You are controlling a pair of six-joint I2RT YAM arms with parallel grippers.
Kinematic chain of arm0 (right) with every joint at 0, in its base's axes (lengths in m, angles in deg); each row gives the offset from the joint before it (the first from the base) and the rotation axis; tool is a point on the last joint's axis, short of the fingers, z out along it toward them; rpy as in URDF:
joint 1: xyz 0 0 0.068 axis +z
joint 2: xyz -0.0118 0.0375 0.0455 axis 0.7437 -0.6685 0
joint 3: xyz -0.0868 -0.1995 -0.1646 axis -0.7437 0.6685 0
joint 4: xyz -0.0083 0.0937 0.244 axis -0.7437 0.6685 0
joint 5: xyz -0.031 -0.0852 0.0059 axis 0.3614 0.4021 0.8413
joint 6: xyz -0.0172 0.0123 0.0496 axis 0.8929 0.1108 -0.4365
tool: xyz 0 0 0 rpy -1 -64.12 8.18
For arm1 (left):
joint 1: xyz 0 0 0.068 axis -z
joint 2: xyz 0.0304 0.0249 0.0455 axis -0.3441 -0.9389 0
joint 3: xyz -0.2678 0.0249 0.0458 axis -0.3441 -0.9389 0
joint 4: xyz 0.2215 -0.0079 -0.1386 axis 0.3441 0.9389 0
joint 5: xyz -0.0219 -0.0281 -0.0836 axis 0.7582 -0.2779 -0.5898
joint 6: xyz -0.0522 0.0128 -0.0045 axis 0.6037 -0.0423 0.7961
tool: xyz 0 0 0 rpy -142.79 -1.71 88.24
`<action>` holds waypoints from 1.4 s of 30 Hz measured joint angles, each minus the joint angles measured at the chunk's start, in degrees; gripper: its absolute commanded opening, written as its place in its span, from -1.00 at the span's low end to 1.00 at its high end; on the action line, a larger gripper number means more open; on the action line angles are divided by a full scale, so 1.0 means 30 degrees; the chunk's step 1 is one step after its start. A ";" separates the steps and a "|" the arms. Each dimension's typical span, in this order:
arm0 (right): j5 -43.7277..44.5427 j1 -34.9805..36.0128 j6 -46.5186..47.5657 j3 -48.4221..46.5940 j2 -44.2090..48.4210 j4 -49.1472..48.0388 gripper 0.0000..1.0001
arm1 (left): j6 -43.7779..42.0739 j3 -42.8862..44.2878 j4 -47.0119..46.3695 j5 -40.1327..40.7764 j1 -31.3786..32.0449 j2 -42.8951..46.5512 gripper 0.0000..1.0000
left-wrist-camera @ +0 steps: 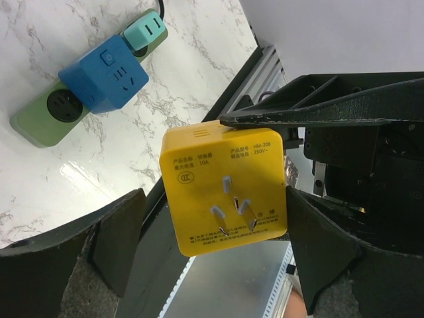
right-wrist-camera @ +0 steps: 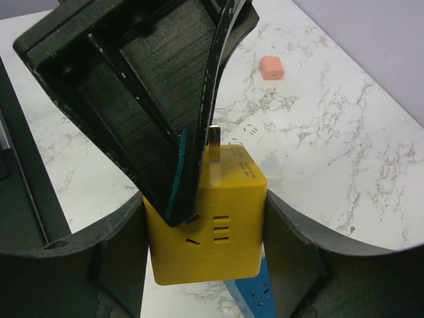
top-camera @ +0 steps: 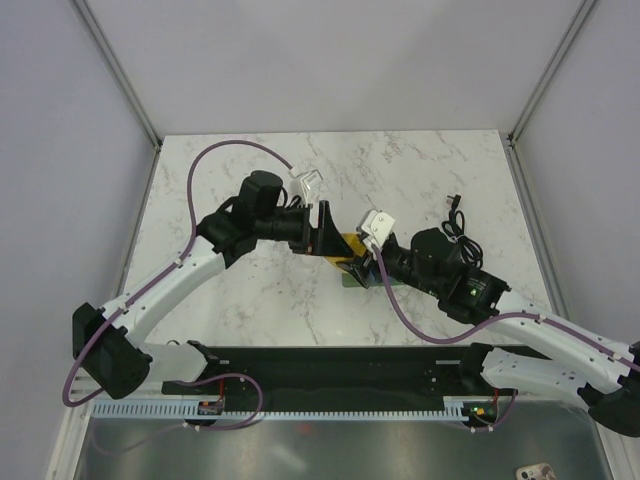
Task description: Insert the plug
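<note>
Blue plug (left-wrist-camera: pixel 103 73) lies below the yellow plug (left-wrist-camera: pixel 225 189), which our right hand (right-wrist-camera: pixel 205 228) clamps and our left hand (left-wrist-camera: pixel 212 218) straddles, fingers apart.

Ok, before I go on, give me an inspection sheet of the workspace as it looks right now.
Surface: white marble table.
Job's things: blue plug sits on the green strip, next to a teal plug at the strip's end; yellow plug raised between both end effectors.
Clutter: pink block lying alone on the table.
End effectors: right end effector shut on the yellow plug; left end effector around it too, grip cannot be told.
Cables: black cable bunched on the table's right; purple cable looping over the left arm.
Surroundings: grey walls, metal frame.
</note>
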 measured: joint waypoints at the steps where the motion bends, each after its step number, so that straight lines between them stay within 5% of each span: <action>1: 0.0007 0.0000 0.0000 -0.0007 -0.0007 0.0036 -1.00 | -0.0007 -0.0073 -0.0007 -0.0058 0.0000 0.0029 0.82; 7: -0.0168 0.0109 -0.0029 -0.0007 -0.0138 -0.0044 -1.00 | 0.0000 -0.0270 -0.0080 -0.0619 0.0000 0.0087 0.65; 10: -0.0240 0.0146 -0.0095 0.0000 -0.0255 -0.0153 -0.90 | 0.0007 -0.0277 -0.0211 -0.1093 0.0000 0.0058 0.38; 15: 0.0095 0.0240 -0.0036 0.0000 -0.0284 -0.0044 -0.51 | 0.0845 -0.0474 -0.0466 -0.1421 -0.0029 0.0029 -0.43; 18: 0.0087 0.0255 -0.0219 0.0015 -0.0299 0.0051 -0.05 | 0.0947 -0.0809 -0.0911 -0.1690 -0.0073 0.0029 -0.91; 27: 0.0692 0.0350 -0.1734 0.1413 0.0736 -0.0852 0.84 | 0.4014 -0.3315 -0.5399 -0.4248 -0.0692 0.0051 -0.95; 42: 0.1224 0.0335 -0.3191 0.4335 0.5297 -0.4619 0.96 | 1.1511 -0.5049 -1.3828 -0.6849 -0.1319 0.0750 -0.96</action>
